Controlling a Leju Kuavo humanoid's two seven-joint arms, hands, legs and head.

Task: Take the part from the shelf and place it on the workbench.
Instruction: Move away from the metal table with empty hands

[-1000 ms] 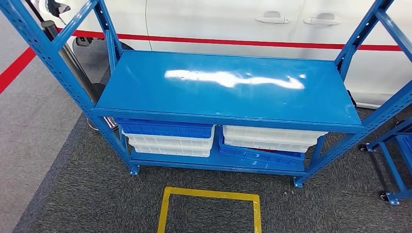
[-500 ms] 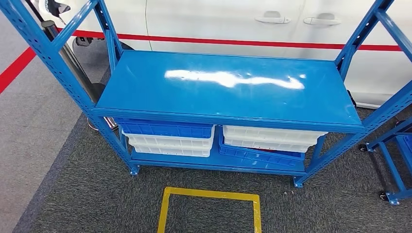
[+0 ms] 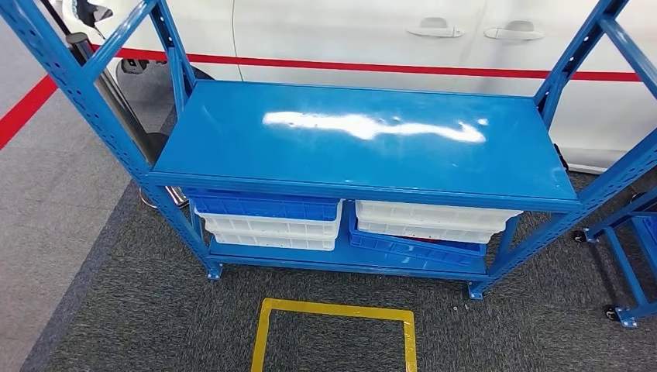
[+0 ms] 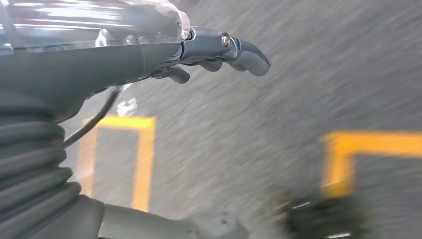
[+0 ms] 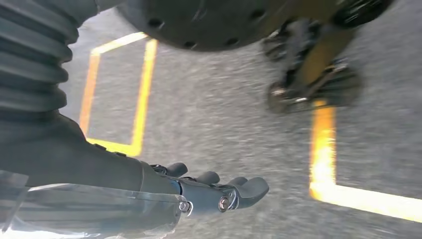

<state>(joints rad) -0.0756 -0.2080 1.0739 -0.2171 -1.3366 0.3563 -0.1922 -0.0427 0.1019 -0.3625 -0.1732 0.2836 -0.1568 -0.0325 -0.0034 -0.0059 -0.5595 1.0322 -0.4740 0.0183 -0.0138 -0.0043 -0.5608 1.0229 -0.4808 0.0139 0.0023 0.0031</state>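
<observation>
A blue metal shelf rack (image 3: 364,143) stands on dark grey carpet (image 3: 139,310). On its lower shelf (image 3: 341,260) sit stacked trays: a blue tray (image 3: 267,206) over white trays (image 3: 271,231) on the left, white trays (image 3: 434,221) over a tilted blue tray (image 3: 411,246) on the right. A yellow tape square (image 3: 335,329) marks the carpet before the rack.
</observation>
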